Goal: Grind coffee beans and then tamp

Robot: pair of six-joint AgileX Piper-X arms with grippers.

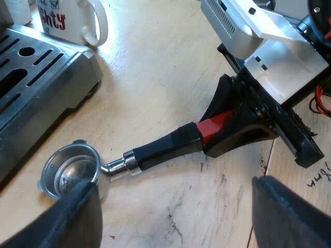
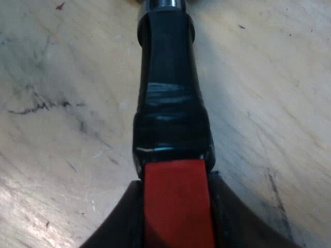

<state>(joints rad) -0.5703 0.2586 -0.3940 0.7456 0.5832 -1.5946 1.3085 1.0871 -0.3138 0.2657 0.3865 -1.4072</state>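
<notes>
Left wrist view: the holder [image 1: 155, 150] lies flat on the counter [image 1: 170, 67]. Its metal cup [image 1: 70, 173] is just beside the machine [image 1: 36, 82], and a mug [image 1: 85, 20] stands near the machine.
Long axis: it runs from the cup, nearest the left hand, out to the red end [image 1: 214, 126] at the right hand.
Right hand [image 1: 227, 132]: it is pinching the holder. In the right wrist view its fingers [image 2: 121, 217] press on both sides of the red end.
Left hand [image 1: 176, 212]: spread wide and holding nothing, over the cup end.
Nearer arm: the right, already on the handle.
Coming move, as a judgement: lift by the handle and bring the cup to the machine for grinding.
</notes>
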